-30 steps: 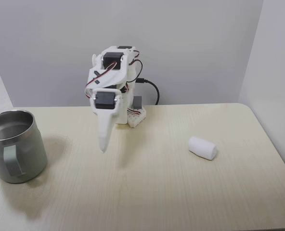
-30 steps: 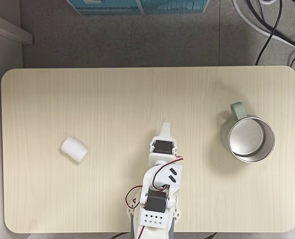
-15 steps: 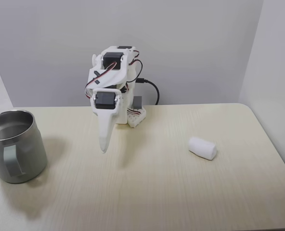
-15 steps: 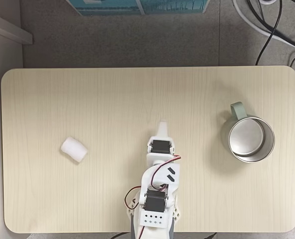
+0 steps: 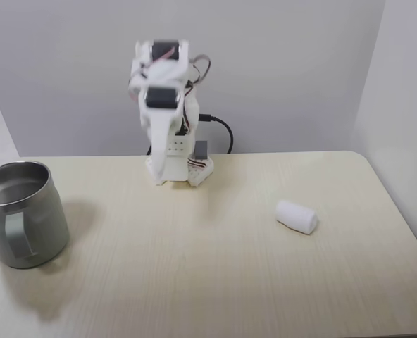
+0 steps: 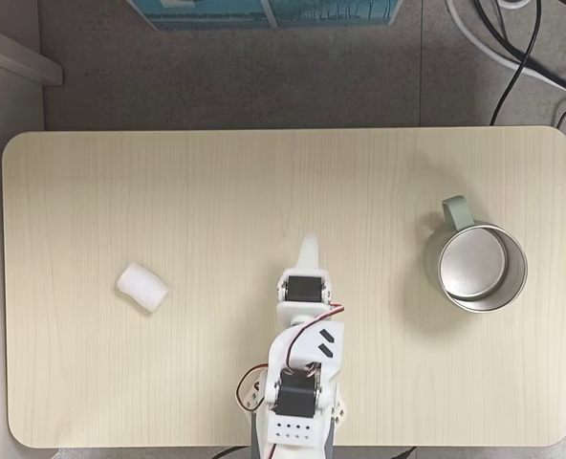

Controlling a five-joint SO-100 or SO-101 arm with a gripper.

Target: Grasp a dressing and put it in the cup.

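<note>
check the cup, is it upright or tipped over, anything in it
Upright and empty. The cup stands on its base with the rim up; in both fixed views its steel inside is bare. The dressing lies on the table.

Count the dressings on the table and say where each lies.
1. The dressing lies on the table's left half in the top-down fixed view, far from the cup at the right.
</note>
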